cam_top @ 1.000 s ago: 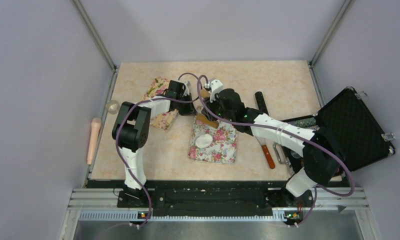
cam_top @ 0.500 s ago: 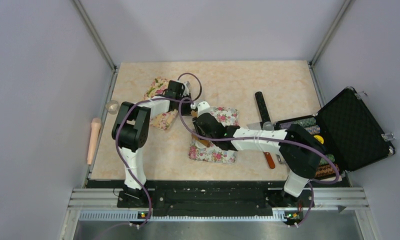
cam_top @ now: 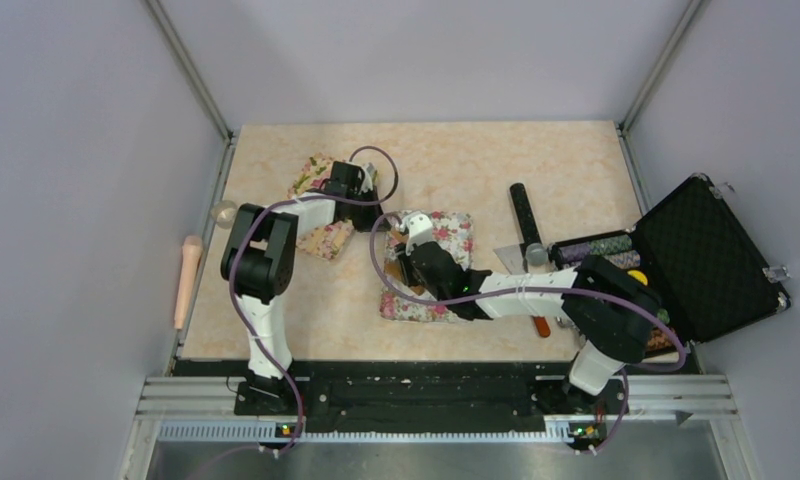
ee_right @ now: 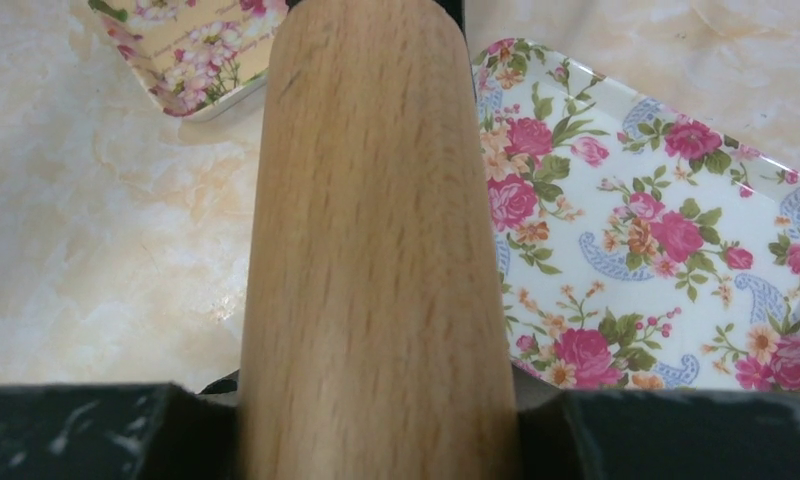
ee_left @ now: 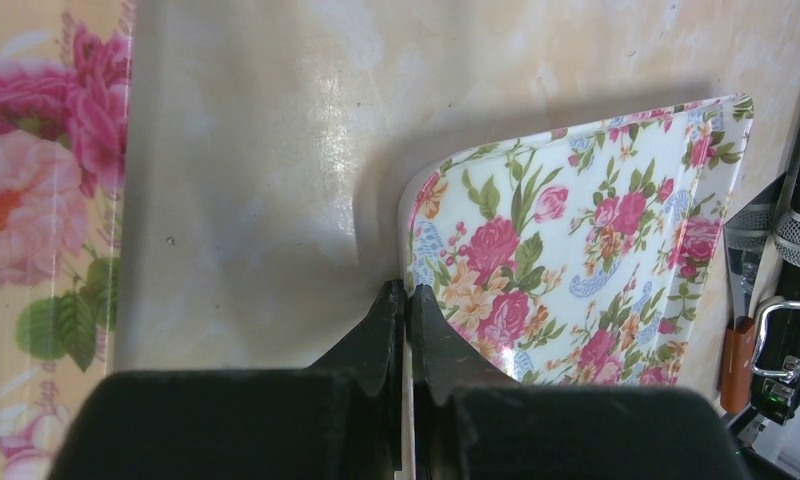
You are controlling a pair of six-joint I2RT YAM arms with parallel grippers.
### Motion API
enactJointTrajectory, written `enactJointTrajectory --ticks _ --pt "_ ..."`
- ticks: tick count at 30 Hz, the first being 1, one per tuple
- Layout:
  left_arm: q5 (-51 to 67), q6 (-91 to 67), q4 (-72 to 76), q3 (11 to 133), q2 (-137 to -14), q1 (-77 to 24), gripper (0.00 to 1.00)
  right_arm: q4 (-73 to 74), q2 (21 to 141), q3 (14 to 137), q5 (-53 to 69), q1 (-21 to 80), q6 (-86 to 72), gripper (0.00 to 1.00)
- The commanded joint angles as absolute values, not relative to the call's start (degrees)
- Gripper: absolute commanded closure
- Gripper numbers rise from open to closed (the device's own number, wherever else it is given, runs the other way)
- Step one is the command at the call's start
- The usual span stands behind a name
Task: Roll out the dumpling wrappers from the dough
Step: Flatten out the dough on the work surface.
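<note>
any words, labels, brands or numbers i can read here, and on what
No text is readable in any view.
On the cream floral tray: faint marks, maybe script, too blurred to read.
On the rolling pin, white floral tray, black case: no writing visible.

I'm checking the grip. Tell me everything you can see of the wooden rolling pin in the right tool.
The rolling pin is a cylinder of pale, bare-looking wood with fine lengthwise grain. It points straight away from the wrist camera, clamped on both sides between the black fingers of the right tool. It sits over one edge of the floral tray, partly above the tabletop; whether it touches the tray is hidden. Both ends are out of view.
</note>
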State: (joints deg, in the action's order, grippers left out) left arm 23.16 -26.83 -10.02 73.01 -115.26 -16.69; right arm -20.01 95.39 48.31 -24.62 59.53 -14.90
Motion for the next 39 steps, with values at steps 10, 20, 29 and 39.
enactJointTrajectory --ticks 10,20,29,39 --pt "21.79 -25.29 -11.54 71.39 -113.05 -15.16 1.00 -11.44 100.75 41.02 -25.94 53.55 -6.94 1.00" --pt "21.97 -25.22 -11.88 71.41 -111.96 -15.19 1.00 -10.19 103.62 41.15 -27.69 53.63 -4.86 1.00" --pt "22.15 -25.23 -11.94 71.30 -111.53 -15.18 1.00 -9.83 105.06 41.24 -26.77 53.77 -4.40 1.00" --pt "22.33 -25.22 -12.07 71.23 -111.02 -15.15 1.00 -10.00 106.20 41.39 -26.67 53.89 -4.15 1.00"
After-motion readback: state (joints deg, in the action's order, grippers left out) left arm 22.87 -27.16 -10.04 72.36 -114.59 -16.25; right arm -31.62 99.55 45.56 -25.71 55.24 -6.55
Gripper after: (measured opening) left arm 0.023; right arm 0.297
